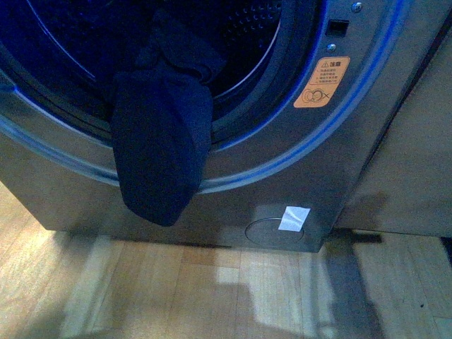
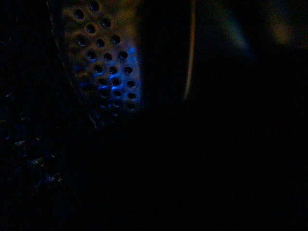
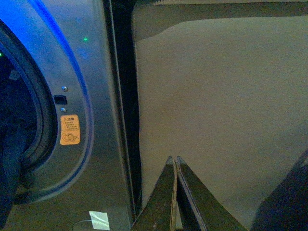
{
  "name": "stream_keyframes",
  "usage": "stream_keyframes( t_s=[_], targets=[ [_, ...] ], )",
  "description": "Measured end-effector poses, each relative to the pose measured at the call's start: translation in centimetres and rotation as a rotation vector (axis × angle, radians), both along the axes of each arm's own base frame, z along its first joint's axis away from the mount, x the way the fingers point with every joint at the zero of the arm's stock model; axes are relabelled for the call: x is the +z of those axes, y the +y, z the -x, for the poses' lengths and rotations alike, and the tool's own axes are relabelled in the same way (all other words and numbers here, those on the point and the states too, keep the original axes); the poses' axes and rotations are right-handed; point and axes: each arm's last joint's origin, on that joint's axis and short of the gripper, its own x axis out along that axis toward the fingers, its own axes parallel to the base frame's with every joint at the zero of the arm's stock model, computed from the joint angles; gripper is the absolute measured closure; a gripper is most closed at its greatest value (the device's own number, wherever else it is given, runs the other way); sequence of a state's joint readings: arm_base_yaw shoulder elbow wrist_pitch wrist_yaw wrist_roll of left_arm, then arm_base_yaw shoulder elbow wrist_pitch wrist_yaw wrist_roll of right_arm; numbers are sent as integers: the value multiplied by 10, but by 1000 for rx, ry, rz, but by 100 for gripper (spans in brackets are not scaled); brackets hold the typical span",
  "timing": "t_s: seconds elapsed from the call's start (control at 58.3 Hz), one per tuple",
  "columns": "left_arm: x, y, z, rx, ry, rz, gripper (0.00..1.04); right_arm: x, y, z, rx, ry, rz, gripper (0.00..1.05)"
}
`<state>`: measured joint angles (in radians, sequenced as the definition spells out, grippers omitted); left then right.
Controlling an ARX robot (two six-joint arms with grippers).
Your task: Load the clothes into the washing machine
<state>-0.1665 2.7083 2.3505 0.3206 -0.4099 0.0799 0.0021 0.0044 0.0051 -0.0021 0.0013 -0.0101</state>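
At the open porthole of the washing machine (image 1: pixel 296 155), the clothes (image 1: pixel 161 148) hang half in, half out: the upper part lies bunched inside the drum (image 1: pixel 247 28), the lower part droops over the door rim and down the grey front panel, ending above the wooden floor (image 1: pixel 176 296). An orange sticker (image 1: pixel 321 82) sits on the machine front just beside the porthole ring, with a small dark latch slot (image 1: pixel 338 28) above it. A blue glow runs along the ring. A round cap (image 1: pixel 272 231) low on the front panel has a white strip of tape (image 1: pixel 294 218) across its edge. A beige panel (image 1: pixel 413 169) stands just beside the machine on the right.

No arm shows in the front view.

The left wrist view is mostly dark; only a patch of perforated drum wall (image 2: pixel 103 62) lit blue is readable. Left fingers not visible there, cannot tell their state.

In the right wrist view, the right gripper (image 3: pixel 175 160) has its fingers (image 3: pixel 166 192) pressed together, nothing between them, pointing at the beige panel (image 3: pixel 216 106) beside the machine. The same sticker (image 3: pixel 70 129), tape (image 3: pixel 99 219) and a bit of the dark clothes (image 3: pixel 9 163) in the porthole show to one side.
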Motion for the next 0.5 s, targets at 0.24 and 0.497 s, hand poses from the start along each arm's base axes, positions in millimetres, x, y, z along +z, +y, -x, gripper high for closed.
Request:
stream_keyframes(
  t_s=[0.24,0.497],
  targets=[
    [-54,-7,14,-138,260,-20,84,0,0,0,0,0,0,102],
    [-78,-12,44,-193,414,75,34,0,0,0,0,0,0,102]
  ],
)
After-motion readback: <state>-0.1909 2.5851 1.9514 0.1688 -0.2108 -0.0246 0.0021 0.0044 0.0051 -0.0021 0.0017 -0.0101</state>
